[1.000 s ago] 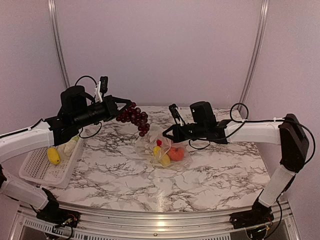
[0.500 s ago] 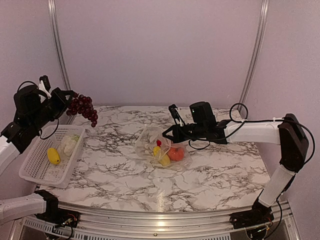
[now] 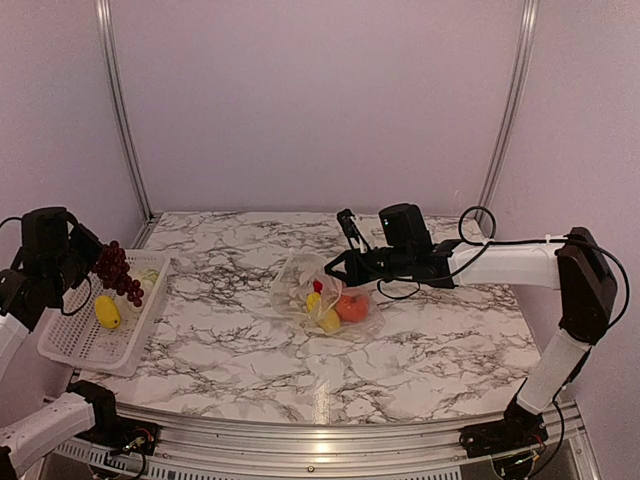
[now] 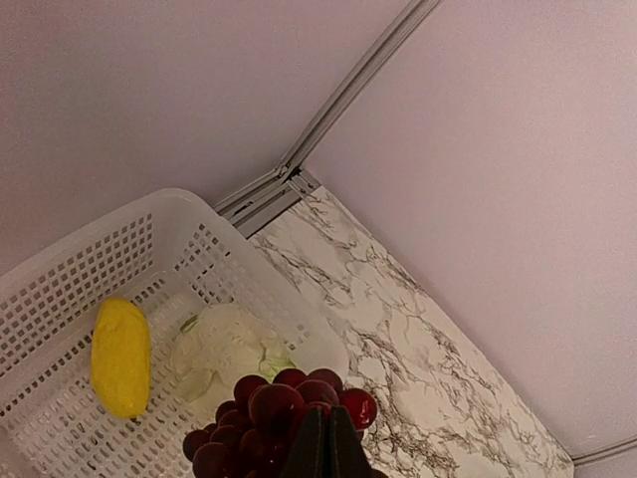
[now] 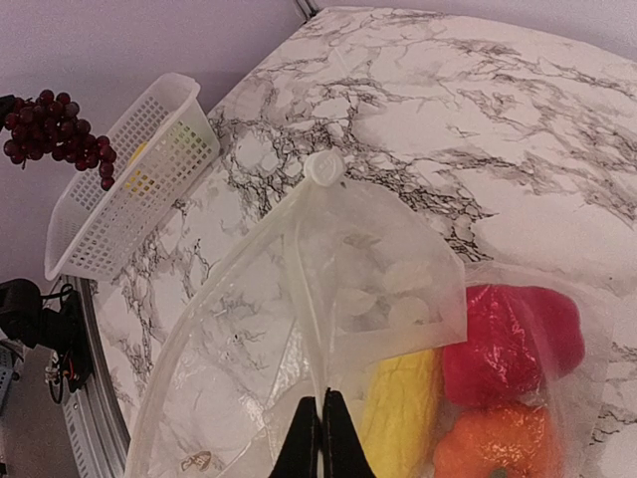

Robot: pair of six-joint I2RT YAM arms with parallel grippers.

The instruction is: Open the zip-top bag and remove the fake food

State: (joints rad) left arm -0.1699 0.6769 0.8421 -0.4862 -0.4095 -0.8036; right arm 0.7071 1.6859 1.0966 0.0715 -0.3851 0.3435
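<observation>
The bag (image 3: 300,285) lies mid-table (image 3: 450,340), its thin, limp, slippery film pinched in the closed right pincer (image 5: 321,423) at a raised fold; the stiffer zip strip is judged the surest hold; red, orange and yellow pieces (image 3: 345,305) are seen inside. The grapes (image 4: 279,403), light and knobbly, are gripped by the left pincer (image 4: 320,443) above the basket (image 3: 70,345) at the table's left edge, near the wall (image 3: 50,120); room is left between basket and bag.

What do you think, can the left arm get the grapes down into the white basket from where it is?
Probably yes. The left gripper holds the grapes seemingly right over the basket, whose top is open; bare floor shows beside the yellow piece and white lump already inside.
</observation>
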